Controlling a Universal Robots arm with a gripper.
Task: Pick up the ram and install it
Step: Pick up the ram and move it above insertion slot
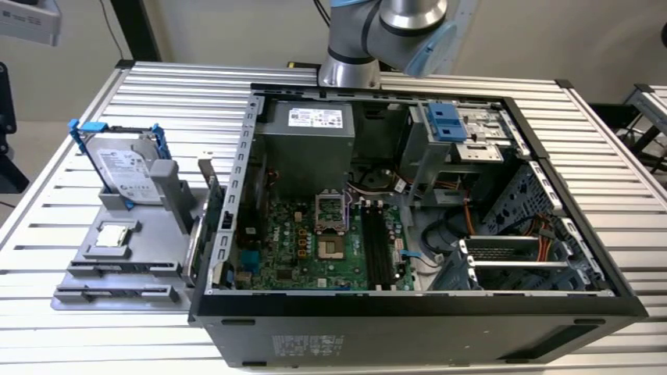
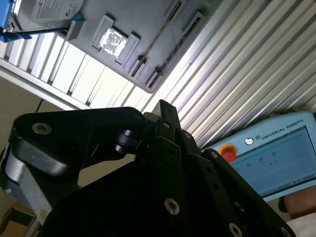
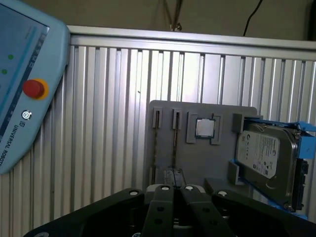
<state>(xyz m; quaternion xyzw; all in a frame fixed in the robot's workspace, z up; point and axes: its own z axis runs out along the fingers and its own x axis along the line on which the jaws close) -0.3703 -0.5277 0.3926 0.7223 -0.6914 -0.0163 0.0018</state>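
Closed on nothing above the grey plastic holder tray (image 3: pixel 212 163), the black gripper (image 3: pixel 173 180) should approach the thin dark ram stick (image 3: pixel 175 148), edgewise in its slot, opened and squared across it.

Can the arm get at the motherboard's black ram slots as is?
Probably yes: the case is open-sided, the ram slots lie bare from above, and the cables sit beside them, not across.

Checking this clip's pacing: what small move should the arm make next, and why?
Probably descend toward the grey tray: the pincer hangs above it, roughly in line with a thin dark strip, likely the ram, standing edgewise in its slot.
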